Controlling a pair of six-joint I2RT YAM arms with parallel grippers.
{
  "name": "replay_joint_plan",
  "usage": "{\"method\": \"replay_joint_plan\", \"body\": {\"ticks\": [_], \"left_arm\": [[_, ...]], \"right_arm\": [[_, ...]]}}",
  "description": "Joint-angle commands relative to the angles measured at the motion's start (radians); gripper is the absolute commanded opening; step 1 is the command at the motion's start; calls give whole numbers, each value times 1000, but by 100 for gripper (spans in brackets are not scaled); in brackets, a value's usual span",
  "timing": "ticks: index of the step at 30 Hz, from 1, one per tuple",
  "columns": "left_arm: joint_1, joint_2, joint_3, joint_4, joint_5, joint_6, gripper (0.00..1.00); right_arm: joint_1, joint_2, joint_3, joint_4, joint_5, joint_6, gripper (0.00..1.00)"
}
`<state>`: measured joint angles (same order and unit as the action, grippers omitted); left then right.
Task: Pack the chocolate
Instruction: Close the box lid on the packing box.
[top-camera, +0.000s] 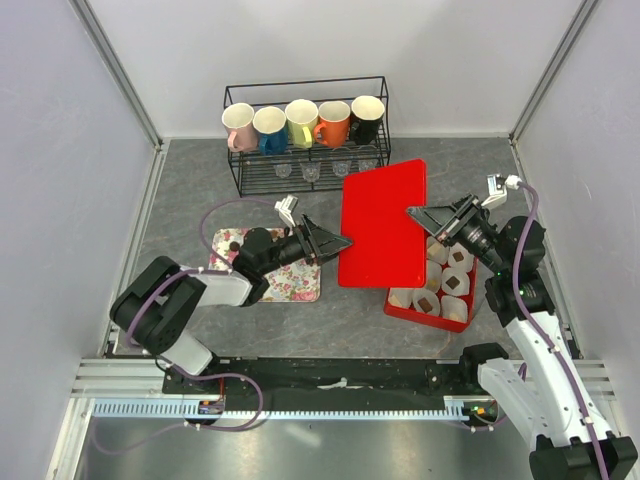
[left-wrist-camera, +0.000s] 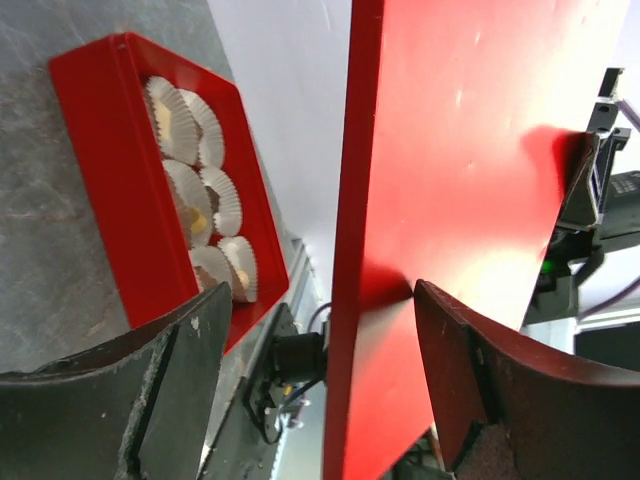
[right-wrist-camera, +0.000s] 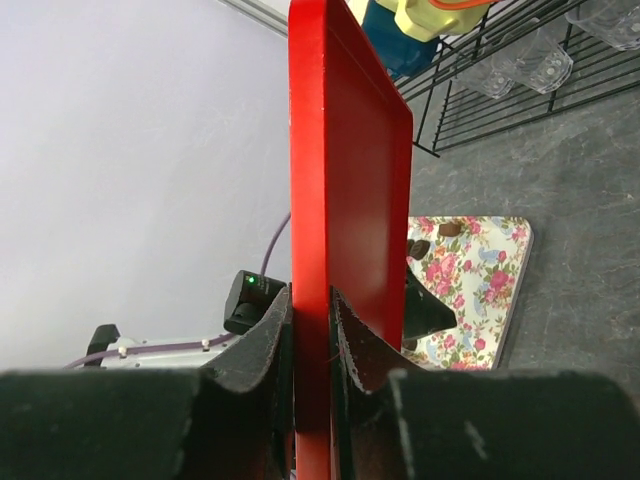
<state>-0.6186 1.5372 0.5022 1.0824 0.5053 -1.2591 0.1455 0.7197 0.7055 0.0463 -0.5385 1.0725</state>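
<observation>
Quick one on packing the chocolate (top-camera: 426, 301). Most of it sits in white paper cups (top-camera: 462, 258) inside the red box (top-camera: 393, 304) on the right of the tabletop (top-camera: 200, 180). A few dark pieces are over on the flowery tray (top-camera: 300, 285) to the left.

The red lid (top-camera: 382, 222) is held up between my two hands, with its near right corner overlapping the box. My right hand (right-wrist-camera: 312, 300) is pinched narrow on the lid's right edge, one finger on each face. My left hand (top-camera: 345, 240) is spread wide with the lid's left edge sitting between the fingers. I honestly can't tell if either finger touches it.

As far as I can judge, the step is getting that lid onto the box. How I'd do it well:

- Pinch the left hand on the edge first, so the lid isn't hanging from one side and twisting.
- Level it, then slide it over until all four corners line up with the box rim.
- Lower it straight down and slowly. The cups stand tall and a skewed lid could squash them.
- Let go only once it sits flat all round.

One nag: the pieces on the tray probably want to go in before the lid does.
</observation>
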Motion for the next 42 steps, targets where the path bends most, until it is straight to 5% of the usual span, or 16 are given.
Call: {"method": "replay_joint_plan", "body": {"ticks": [1, 12, 22, 27, 35, 38, 42], "left_arm": [[2, 60, 25, 249, 58, -147, 77], [0, 112, 24, 445, 85, -247, 56], [0, 90, 21, 451, 87, -238, 20], [0, 89, 4, 488, 90, -253, 3], [0, 92, -13, 539, 81, -281, 2], [2, 90, -14, 541, 76, -280, 2], [3, 89, -21, 522, 73, -261, 2]], "right_arm": [[-4, -9, -15, 107, -25, 40, 0], [-4, 3, -61, 118, -23, 38, 0], [-3, 12, -97, 109, -18, 17, 1], [-11, 18, -77, -37, 44, -115, 19], [-18, 34, -28, -232, 147, -272, 82], [-21, 43, 32, -349, 240, -354, 95], [-21, 63, 143, -554, 476, -480, 98]]}}
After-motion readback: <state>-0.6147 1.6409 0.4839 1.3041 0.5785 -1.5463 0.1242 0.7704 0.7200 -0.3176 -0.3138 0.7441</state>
